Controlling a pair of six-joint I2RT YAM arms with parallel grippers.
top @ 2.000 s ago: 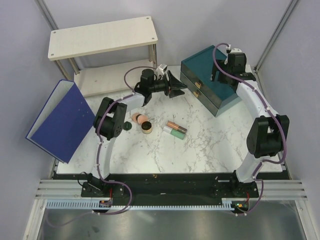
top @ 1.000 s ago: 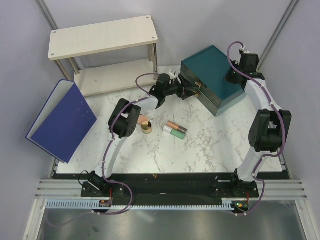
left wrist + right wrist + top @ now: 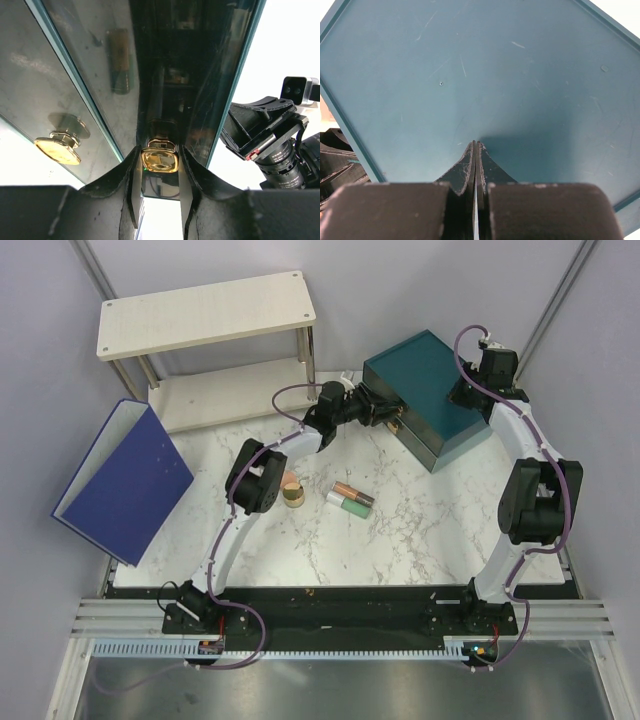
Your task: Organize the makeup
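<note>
**Ana:** Since a second ago the left gripper (image 3: 159, 150) has pushed closer to the front of the teal drawer box (image 3: 420, 370), and its fingers have drawn together.

**Ben:** Together on what?

**Ana:** A gold knob (image 3: 159, 161) sits right between them, with a finger tight on each side. Whether they actually pinch it, I cannot tell. A second gold knob (image 3: 57, 150) beside it is free.

**Ben:** And the right gripper (image 3: 476, 145)?

**Ana:** Unmoved. Its fingers are pressed flat together with nothing in them, tips over the box's teal top.

**Ben:** Where does the box stand?

**Ana:** At the far right corner of the marble table (image 3: 420, 530).

**Ben:** The makeup?

**Ana:** Where it was, around the middle of the table, well apart from the box. A peach-pink compact (image 3: 290, 480) and a gold-rimmed tin (image 3: 294, 497) sit just beside each other, the compact partly hidden by the left arm (image 3: 262, 480). Near them on the right, a copper-black tube (image 3: 352, 490) and a mint-green tube (image 3: 350, 504) lie side by side.
</note>
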